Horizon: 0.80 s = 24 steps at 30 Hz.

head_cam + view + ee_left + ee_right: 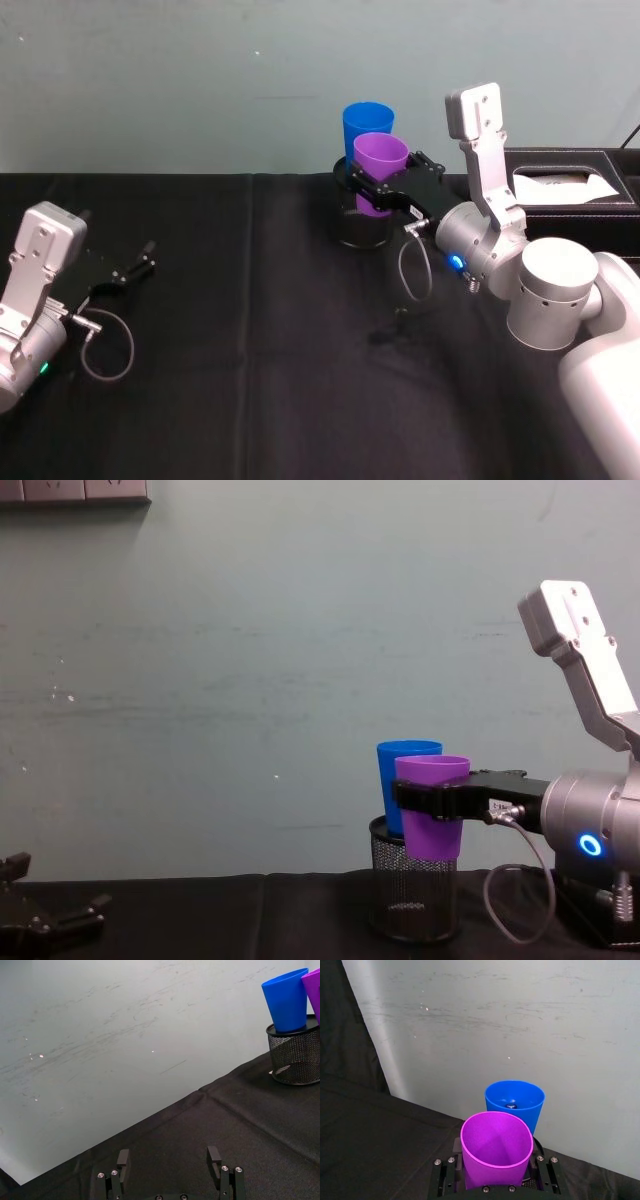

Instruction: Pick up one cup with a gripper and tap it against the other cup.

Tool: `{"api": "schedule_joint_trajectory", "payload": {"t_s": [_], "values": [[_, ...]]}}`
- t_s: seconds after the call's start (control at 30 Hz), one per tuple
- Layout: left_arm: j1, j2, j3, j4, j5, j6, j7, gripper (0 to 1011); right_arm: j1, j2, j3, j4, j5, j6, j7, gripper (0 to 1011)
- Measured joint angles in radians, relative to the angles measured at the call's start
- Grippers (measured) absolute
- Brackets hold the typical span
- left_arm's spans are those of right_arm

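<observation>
Purple cup [381, 160], bright blue cup [366, 122], black mesh holder [363, 222], black tablecloth [250, 330].

Purple cup [381, 160] upright, lifted, perhaps touching blue cup [361, 121]

Smooth plastic purple cup [381, 160], blue cup [366, 122]; black wire-mesh holder [412, 895]; matt cloth [250, 330].
</observation>
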Motion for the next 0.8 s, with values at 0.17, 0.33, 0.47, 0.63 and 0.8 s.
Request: {"api": "schedule_joint_trajectory", "payload": {"t_s": [0.17, 0.33, 0.47, 0.63, 0.8], "values": [[0.0, 0.0, 0.0, 0.0, 0.0, 0.0, 0.0, 1000, 0.0, 0.0, 0.0, 0.0, 0.0, 0.0, 0.0, 722], [0.0, 0.0, 0.0, 0.0, 0.0, 0.0, 0.0, 1000, 0.0, 0.0, 0.0, 0.0, 0.0, 0.0, 0.0, 722], [0.0, 0.0, 0.0, 0.0, 0.0, 0.0, 0.0, 1000, 0.0, 0.0, 0.0, 0.0, 0.0, 0.0, 0.0, 722], [0.0, 0.0, 0.0, 0.0, 0.0, 0.0, 0.0, 1000, -0.007, 0.001, 0.002, -0.008, 0.0, 0.0, 0.002, 722], [0.0, 0.0, 0.0, 0.0, 0.0, 0.0, 0.0, 1000, -0.075, 0.017, 0.006, -0.084, 0.0, 0.004, 0.004, 722]]}}
